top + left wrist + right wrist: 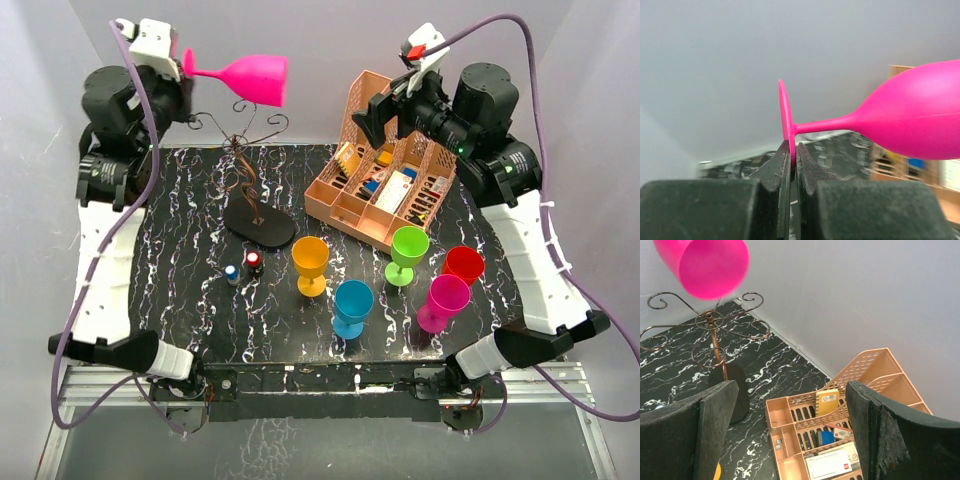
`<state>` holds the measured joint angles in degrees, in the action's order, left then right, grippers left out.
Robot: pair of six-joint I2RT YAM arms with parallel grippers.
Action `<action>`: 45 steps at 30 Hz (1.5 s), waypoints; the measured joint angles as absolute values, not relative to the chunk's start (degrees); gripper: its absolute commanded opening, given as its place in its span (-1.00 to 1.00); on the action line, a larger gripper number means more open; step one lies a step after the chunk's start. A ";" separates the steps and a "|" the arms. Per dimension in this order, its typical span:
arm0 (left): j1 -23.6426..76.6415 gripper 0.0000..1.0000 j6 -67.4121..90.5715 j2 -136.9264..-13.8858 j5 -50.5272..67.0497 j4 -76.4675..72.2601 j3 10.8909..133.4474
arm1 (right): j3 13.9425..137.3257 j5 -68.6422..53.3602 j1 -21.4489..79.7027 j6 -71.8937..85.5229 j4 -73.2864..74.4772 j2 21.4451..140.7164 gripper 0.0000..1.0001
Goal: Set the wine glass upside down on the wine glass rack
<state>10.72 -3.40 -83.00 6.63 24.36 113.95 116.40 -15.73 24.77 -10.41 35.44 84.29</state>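
Glass point(250, 78) is airborne, lying sideways above the curled arms of the rack point(244, 170), clear of them. Foot points left of rack, open mouth points right. Left gripper point(792, 152) is clenched on the edge of the foot disc; stem and bowl stick out free. Rack stands upright on the table point(190, 300). Right gripper point(792, 415) is up high to the right of rack, jaws spread wide, released. Organiser point(340, 212) sits right of rack. Front-right of rack, all upright: orange cup point(310, 262), blue cup point(352, 305), green cup point(408, 250), red cup point(463, 265), magenta cup point(443, 300). Small items point(253, 260) lie just in front of rack base, too small to identify.
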 measured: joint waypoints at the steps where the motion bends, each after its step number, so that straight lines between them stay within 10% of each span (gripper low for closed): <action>1: 10.72 -1.00 -5.63 -82.15 3.36 24.51 114.34 | 116.40 -15.51 24.77 -10.72 35.64 83.99 0.96; 22: 6.63 -1.00 -46.61 -87.48 -38.22 8.56 110.52 | 115.33 -17.28 24.77 -14.96 39.13 85.12 0.96; 45: 10.90 -1.00 -62.43 -98.70 -17.78 -2.28 106.30 | 107.00 -17.45 24.77 -17.82 39.44 82.59 0.96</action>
<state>10.90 -62.43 -98.70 -17.78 -2.28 106.30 107.00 -17.45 24.77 -17.82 39.44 82.59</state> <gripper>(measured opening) 0.020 0.982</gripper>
